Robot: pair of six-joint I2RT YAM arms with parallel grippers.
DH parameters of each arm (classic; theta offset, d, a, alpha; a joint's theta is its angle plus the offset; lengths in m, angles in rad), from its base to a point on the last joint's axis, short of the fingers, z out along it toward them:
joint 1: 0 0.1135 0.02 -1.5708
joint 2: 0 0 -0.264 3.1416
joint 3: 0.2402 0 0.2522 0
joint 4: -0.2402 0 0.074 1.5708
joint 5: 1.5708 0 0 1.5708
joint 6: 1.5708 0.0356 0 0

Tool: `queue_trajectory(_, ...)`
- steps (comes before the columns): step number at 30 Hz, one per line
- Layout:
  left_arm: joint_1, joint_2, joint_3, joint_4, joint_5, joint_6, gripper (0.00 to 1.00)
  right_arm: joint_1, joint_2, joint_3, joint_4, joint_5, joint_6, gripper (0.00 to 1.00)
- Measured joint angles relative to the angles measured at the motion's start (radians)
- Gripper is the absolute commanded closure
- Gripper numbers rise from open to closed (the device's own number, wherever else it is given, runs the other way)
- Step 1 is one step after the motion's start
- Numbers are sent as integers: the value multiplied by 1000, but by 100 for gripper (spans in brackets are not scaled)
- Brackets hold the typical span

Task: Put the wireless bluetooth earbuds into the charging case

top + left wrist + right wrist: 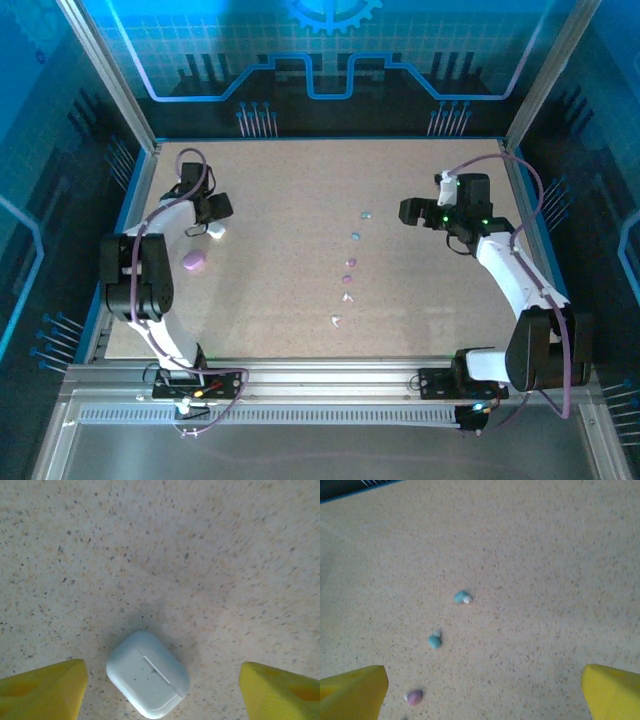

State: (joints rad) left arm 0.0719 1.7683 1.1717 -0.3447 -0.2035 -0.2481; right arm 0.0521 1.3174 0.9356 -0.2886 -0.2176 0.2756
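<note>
Flanking seemingly shut white case (147, 674), left jaws cropped.

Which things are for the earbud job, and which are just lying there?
For the job: teal buds, purple buds, white buds, white case, purple case.
Just there: table, blue back wall.

Blue-tinted light, soft shadows, mild blur

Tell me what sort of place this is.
Probably a robot test cell: an aluminium frame with blue circuit-print panels encloses a speckled tabletop, with the left arm and right arm bolted at its near edge.
</note>
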Motion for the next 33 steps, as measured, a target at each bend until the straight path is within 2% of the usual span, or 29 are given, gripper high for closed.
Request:
queue_trajectory(6, 3, 81, 106, -92, 34, 140, 9, 0, 2, -24, -48, 0, 13, 0)
queue_trajectory(17, 5, 250, 253, -229, 93, 330, 12, 0, 40, -24, -98, 0, 17, 0)
queue_trajectory(24, 6, 277, 266, -286, 114, 372, 22, 0, 60, -24, -119, -1, 24, 0)
queue_trajectory(30, 6, 277, 266, -322, 116, 382, 25, 0, 63, -24, -124, -1, 24, 0)
queue_trajectory(33, 6, 277, 266, -334, 116, 381, 30, 0, 65, -24, -127, -1, 24, 0)
